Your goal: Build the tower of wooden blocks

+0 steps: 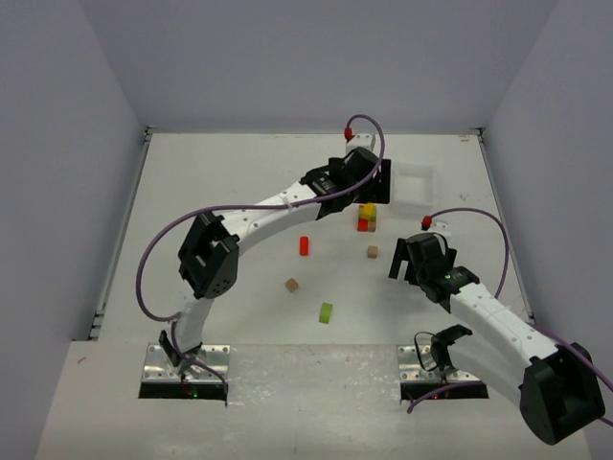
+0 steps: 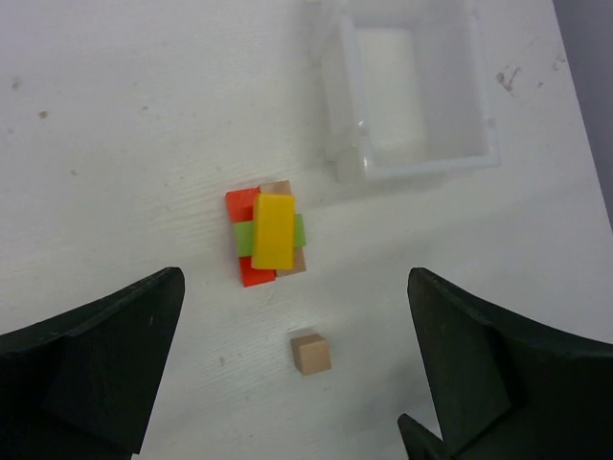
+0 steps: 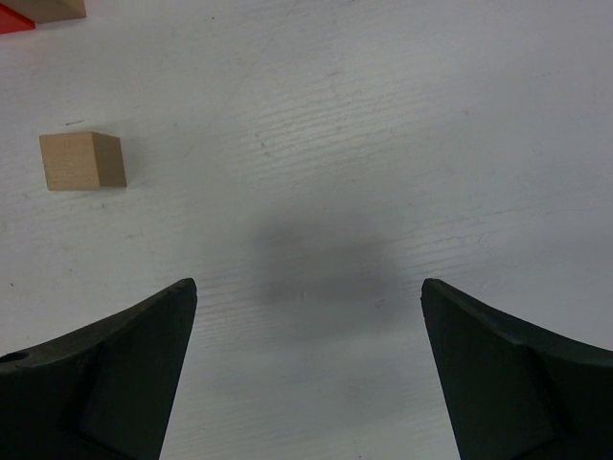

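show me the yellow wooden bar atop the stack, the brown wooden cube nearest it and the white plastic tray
yellow wooden bar (image 2: 275, 230), left wrist view, top face
brown wooden cube (image 2: 311, 354), left wrist view, top face
white plastic tray (image 2: 431, 170), left wrist view, near rim

We read no text, label, brand, number or sign in any of the three views. The wood blocks (image 2: 274, 230) show only plain colour on their faces. The white tray (image 2: 431, 169) and the tabletop (image 2: 115, 144) show bare surface with a few small specks, none of which forms a letter or a figure.
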Robot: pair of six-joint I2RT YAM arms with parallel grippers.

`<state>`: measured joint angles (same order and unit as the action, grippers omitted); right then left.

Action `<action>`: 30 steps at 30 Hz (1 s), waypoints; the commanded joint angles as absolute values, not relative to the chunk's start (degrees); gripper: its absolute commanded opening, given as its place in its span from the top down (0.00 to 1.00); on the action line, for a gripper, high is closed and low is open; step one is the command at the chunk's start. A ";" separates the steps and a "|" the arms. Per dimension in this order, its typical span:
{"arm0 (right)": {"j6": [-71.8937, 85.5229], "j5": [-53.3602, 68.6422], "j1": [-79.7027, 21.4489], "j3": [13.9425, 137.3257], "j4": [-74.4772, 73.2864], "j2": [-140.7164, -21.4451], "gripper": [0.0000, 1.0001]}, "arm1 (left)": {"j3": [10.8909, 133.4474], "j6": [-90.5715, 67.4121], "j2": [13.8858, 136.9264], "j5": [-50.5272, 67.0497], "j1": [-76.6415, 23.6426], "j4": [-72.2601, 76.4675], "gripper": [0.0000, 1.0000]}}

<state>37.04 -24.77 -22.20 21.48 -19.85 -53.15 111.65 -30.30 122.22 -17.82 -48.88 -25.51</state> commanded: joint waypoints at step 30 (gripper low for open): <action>24.20 -21.13 -24.70 72.78 -24.47 -97.06 0.05 | 28.18 -40.61 47.40 -44.18 -44.33 -14.09 0.00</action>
